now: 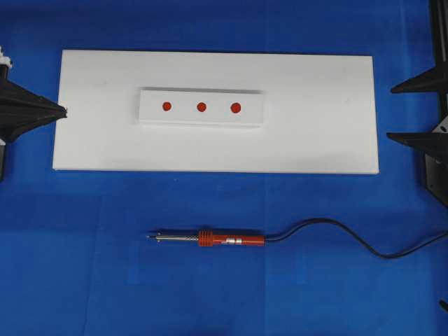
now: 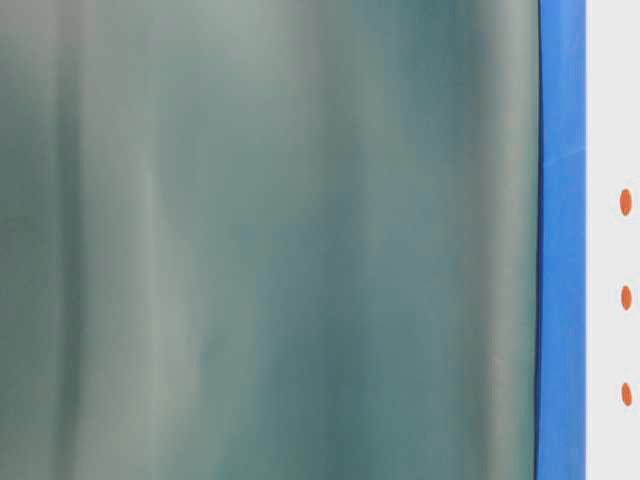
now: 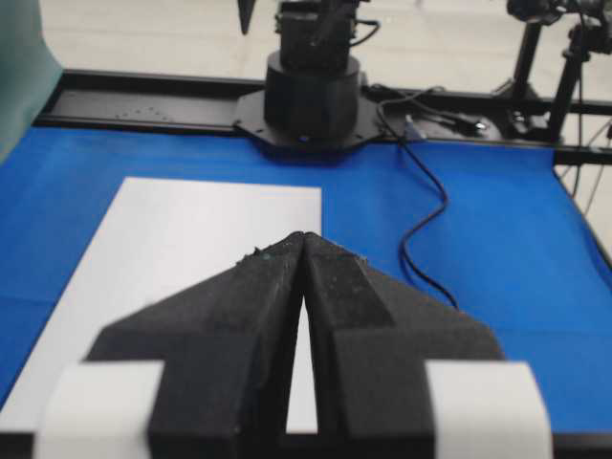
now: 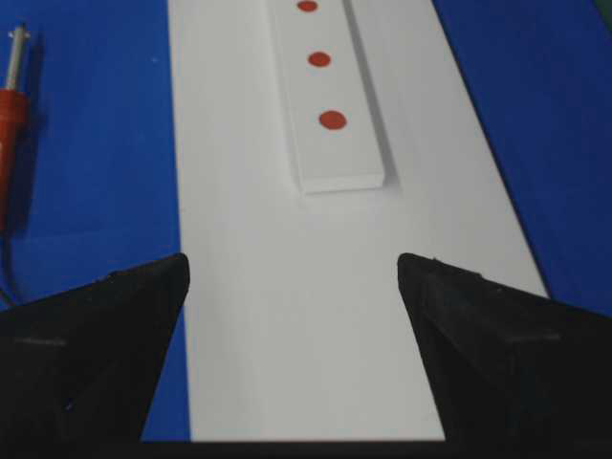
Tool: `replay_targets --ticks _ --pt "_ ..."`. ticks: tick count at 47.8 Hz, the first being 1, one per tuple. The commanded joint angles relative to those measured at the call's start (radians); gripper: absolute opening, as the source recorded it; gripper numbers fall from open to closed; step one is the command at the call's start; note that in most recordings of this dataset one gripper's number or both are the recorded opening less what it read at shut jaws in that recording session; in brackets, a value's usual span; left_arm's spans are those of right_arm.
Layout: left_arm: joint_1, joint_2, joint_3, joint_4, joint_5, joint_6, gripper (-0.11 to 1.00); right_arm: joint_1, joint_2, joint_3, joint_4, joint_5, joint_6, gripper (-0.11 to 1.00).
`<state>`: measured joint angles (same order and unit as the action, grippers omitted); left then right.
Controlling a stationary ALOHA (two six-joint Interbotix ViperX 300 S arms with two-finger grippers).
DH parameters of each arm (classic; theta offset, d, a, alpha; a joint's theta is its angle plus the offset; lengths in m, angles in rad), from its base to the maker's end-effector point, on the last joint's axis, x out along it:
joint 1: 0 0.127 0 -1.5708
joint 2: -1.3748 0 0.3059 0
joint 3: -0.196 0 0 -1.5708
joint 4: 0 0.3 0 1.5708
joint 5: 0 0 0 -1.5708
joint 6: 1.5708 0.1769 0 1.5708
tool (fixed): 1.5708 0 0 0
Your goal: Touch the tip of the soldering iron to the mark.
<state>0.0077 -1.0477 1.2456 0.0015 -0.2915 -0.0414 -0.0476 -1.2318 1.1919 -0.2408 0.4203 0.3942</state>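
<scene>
The overhead view takes in the whole layout: a white board (image 1: 215, 112) on the blue tabletop (image 1: 70, 266), a raised strip (image 1: 201, 107) on it with three red dots in a row, the mark (image 1: 201, 107) being the middle one. The iron (image 1: 210, 239) lies flat on the tabletop in front of the board, apart from it, its tip (image 1: 150, 236) pointing left and its cord (image 1: 350, 238) trailing off to the right.

The table-level view is mostly filled by a blurred grey-green surface (image 2: 270, 240); only a blue band, a white edge and the three dots show at its right side, with the mark (image 2: 626, 297) in the middle.

The left wrist view shows the left claw (image 3: 302, 239) shut with nothing in it, its tips over the board's end. The iron is out of that view.

The right wrist view shows the right claw (image 4: 294, 273) spread wide and empty, poised over the board's other end. The strip runs away ahead of it, with the mark (image 4: 319, 59) second along. The iron (image 4: 10, 124) lies off to the left edge, well apart from this claw and untouched.
</scene>
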Motion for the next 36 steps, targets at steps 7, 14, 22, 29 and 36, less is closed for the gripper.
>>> replay_targets --ticks 7,14,22,29,36 --pt "-0.002 0.005 -0.009 0.000 -0.006 0.002 0.00 -0.002 0.011 0.012 0.021 -0.043 0.002 0.80" --pt "-0.002 0.005 -0.009 0.000 -0.006 0.002 0.00 -0.002 0.011 0.012 0.023 -0.043 0.002 0.80" --pt "-0.002 0.005 -0.009 0.002 -0.009 0.002 0.00 -0.002 0.011 0.012 0.023 -0.043 0.002 0.80" --pt "-0.002 0.005 -0.009 0.002 -0.011 0.002 0.00 -0.002 0.011 0.012 0.023 -0.040 0.002 0.80" --pt "-0.002 0.005 -0.009 0.000 -0.011 0.002 0.00 0.000 0.012 0.012 0.023 -0.040 0.002 0.80"
